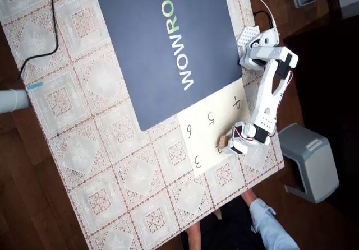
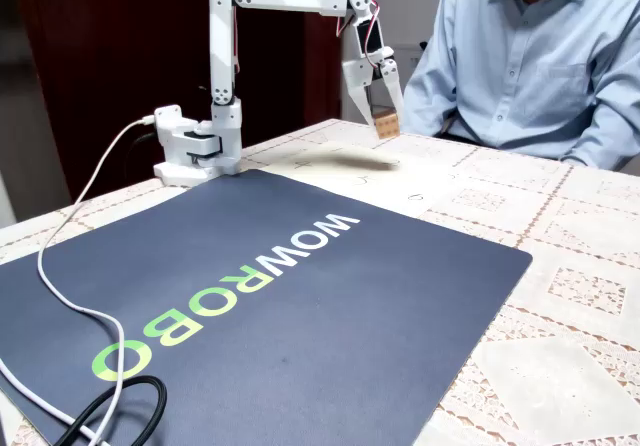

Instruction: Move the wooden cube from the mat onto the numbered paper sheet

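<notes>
Overhead view, left to right: pale lace-patterned tabletop (image 1: 84,149) with a black cable (image 1: 47,31) curling in at 10 o'clock. Dark navy mat (image 1: 168,42) with white and green "WOWROB" lettering filling the top centre. Just past the mat's lower right corner, at 5 o'clock from the lettering, numbered paper sheet (image 1: 210,129), one corner tucked against the mat's edge, digits 3, 4, 5 and 6 readable. White arm (image 1: 269,87) reaching from its base at 2 o'clock of the picture down along the sheet's right side. Claw (image 1: 229,143) over the sheet's lower right edge, closed on the wooden cube (image 1: 222,142), dark dots visible on one face.

Fixed view, left to right: white cable (image 2: 70,296) and black cable (image 2: 110,411) trailing over the mat (image 2: 300,306). Arm base (image 2: 195,151) at the mat's far edge, 10 o'clock of the picture. Numbered paper sheet (image 2: 370,171) beyond the mat. Claw (image 2: 384,118) pointing down, pinching the wooden cube (image 2: 386,122) clear above the sheet, a shadow on the paper beneath. Person in a light blue shirt (image 2: 530,56) seated behind the tabletop (image 2: 560,266) at 2 o'clock.
</notes>
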